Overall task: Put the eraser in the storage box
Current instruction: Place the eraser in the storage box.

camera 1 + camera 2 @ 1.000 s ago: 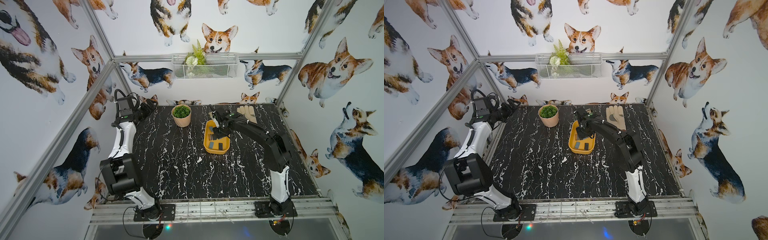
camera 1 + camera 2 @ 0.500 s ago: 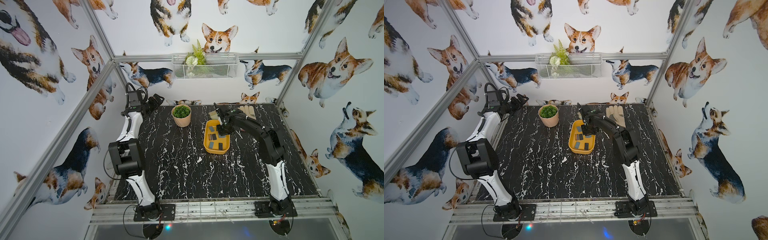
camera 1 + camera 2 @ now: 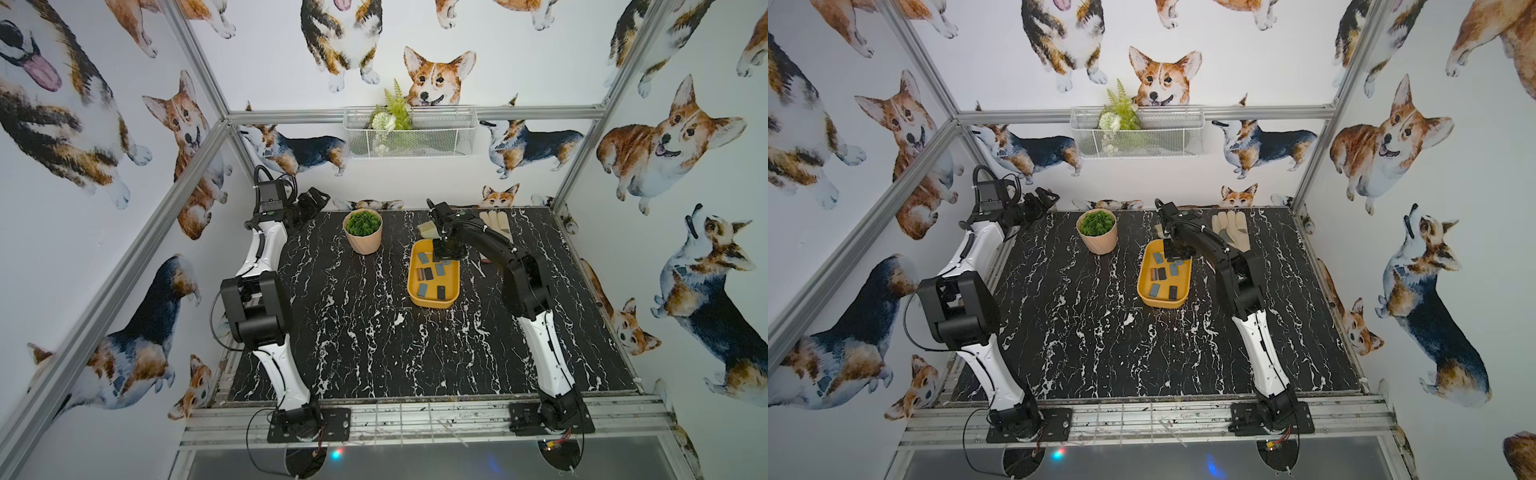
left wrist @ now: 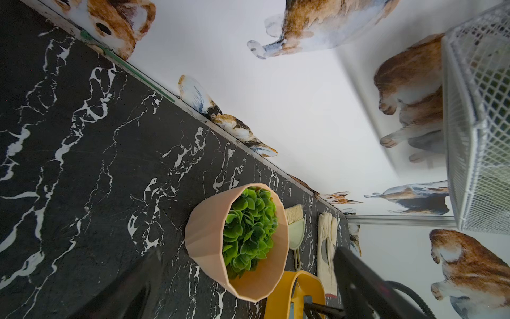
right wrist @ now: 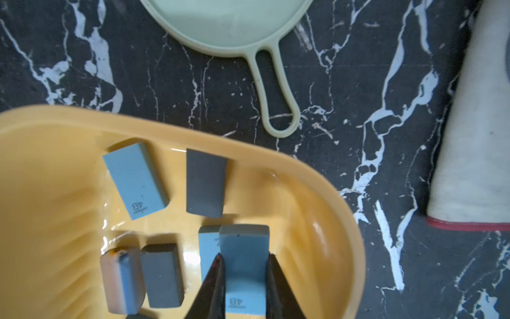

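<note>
The storage box (image 3: 428, 302) (image 3: 1158, 302) is a shallow mustard-yellow tub at the back middle of the table, and several blue and grey erasers (image 5: 135, 179) lie in it. My right gripper (image 3: 442, 254) (image 5: 244, 255) hangs over the tub's far end, shut on a light blue eraser (image 5: 244, 243) (image 3: 444, 262) that sticks out past its fingertips. Just under it lies another blue eraser (image 5: 207, 248). My left gripper (image 3: 318, 197) (image 4: 247, 250) is raised at the back left corner, open and holding nothing.
A pink plant pot (image 3: 362, 232) (image 4: 209, 237) stands left of the tub. A pale green hand brush (image 5: 231, 24) lies behind the tub. A cream work glove (image 3: 494, 224) (image 5: 477, 154) lies to the tub's right. A white wire basket (image 3: 409, 133) hangs on the back wall.
My left arm has come down a little and its open gripper has moved right along the back left corner. The right gripper has moved back from over the tub's middle to its far end and come down, still holding the blue eraser.
</note>
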{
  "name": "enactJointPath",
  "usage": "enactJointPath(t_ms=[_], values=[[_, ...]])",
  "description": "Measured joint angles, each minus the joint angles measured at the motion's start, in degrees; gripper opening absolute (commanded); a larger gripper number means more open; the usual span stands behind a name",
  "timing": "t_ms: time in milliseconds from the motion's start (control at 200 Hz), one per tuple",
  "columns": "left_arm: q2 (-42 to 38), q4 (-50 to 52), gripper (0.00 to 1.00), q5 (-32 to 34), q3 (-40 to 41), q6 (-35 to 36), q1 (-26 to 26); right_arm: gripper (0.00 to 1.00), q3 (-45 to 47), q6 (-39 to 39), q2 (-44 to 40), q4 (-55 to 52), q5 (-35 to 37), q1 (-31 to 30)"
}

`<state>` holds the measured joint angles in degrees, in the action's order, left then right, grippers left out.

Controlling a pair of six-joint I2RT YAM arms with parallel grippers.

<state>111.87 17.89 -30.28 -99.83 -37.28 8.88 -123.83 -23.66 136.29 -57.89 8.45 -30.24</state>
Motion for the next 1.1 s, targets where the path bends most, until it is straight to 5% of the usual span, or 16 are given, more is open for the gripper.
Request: enactJointPath(t_ms=[776,1096], values=[[2.4,-0.1,0.99,-2.2,-0.3,0.7,0.7,0.28,-16.1,-0.9,11.4,-7.5,2.2,0.7],[2.7,-0.3,0.99,-2.7,-0.2,0.6,1.3,0.52,-17.1,-1.9,12.5,-9.0,2.0,0.7]])
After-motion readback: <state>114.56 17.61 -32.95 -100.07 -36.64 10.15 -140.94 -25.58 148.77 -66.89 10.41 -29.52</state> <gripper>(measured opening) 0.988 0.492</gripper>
